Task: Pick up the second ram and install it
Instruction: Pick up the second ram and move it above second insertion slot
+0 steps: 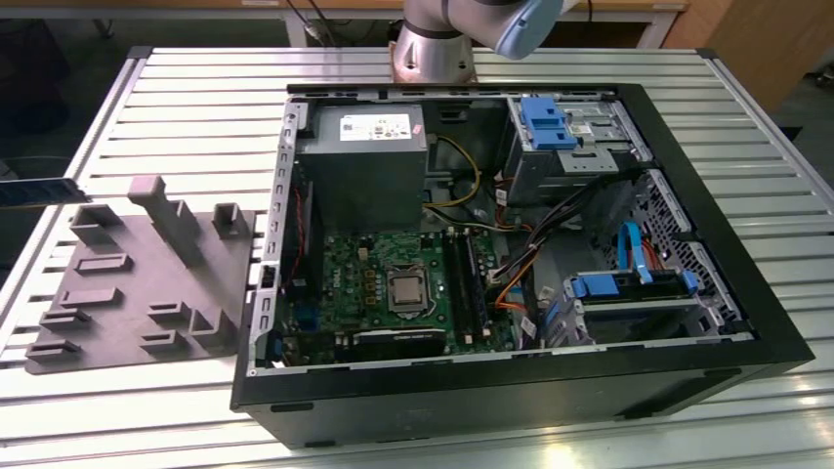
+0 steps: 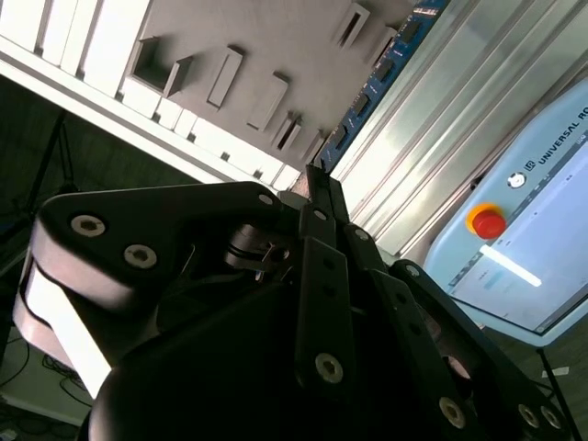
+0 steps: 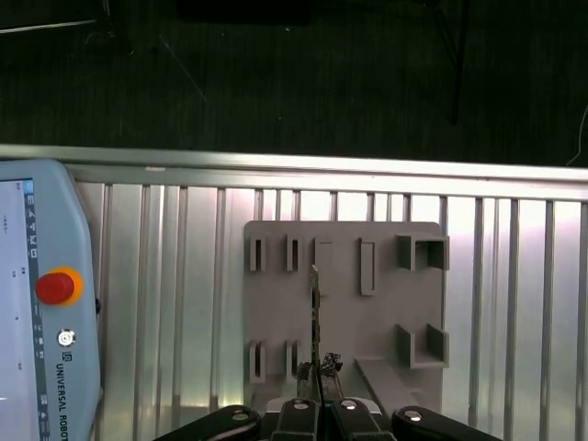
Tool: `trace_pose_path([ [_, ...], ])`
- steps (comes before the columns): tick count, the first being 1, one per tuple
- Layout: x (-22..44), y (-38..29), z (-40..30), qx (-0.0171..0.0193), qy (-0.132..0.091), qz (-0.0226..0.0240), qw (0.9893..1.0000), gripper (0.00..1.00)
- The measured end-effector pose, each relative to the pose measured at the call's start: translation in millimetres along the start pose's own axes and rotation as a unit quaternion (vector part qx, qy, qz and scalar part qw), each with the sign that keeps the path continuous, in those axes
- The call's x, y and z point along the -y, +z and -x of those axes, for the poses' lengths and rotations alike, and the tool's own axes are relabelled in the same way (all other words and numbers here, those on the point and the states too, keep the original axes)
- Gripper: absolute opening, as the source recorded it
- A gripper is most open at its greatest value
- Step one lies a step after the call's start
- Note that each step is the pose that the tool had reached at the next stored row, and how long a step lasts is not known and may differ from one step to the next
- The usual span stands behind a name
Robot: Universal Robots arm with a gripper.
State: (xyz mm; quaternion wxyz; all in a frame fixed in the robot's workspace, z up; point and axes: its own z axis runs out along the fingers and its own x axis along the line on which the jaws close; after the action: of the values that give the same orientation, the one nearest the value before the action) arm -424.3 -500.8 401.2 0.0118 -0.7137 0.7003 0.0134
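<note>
In the first wrist view the second ram (image 3: 314, 312) appears edge-on as a thin dark strip, clamped between the fingers of my gripper (image 3: 318, 375) and hanging above the grey fixture plate (image 3: 367, 317). The second wrist view has the same ram (image 2: 378, 81), blue-green with black chips, reaching out from the gripper (image 2: 314, 179). In the exterior view the ram (image 1: 39, 191) pokes in at that view's left, above the table and left of the fixture plate (image 1: 144, 293). The motherboard's long black slots (image 1: 464, 278) lie inside the open computer case (image 1: 729, 371).
A pale blue teach pendant (image 3: 37, 303) with a red stop button lies on the slatted metal table (image 3: 514, 303) beside the fixture plate. Inside the case are a power supply (image 1: 362, 161), a processor socket (image 1: 406, 290), loose cables and blue drive brackets (image 1: 548, 122).
</note>
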Motion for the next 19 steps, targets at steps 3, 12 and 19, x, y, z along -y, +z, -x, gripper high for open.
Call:
trace_pose_path([
  [3, 1.8, 0.0, 0.0, 0.0000, 0.000, 0.0000, 1.0000, 0.11],
  [12, 5.7, 0.0, -0.1, 0.0000, 0.000, 0.0000, 1.0000, 0.11],
  [19, 8.5, 0.0, -0.1, 0.0000, 0.000, 0.0000, 1.0000, 0.11],
])
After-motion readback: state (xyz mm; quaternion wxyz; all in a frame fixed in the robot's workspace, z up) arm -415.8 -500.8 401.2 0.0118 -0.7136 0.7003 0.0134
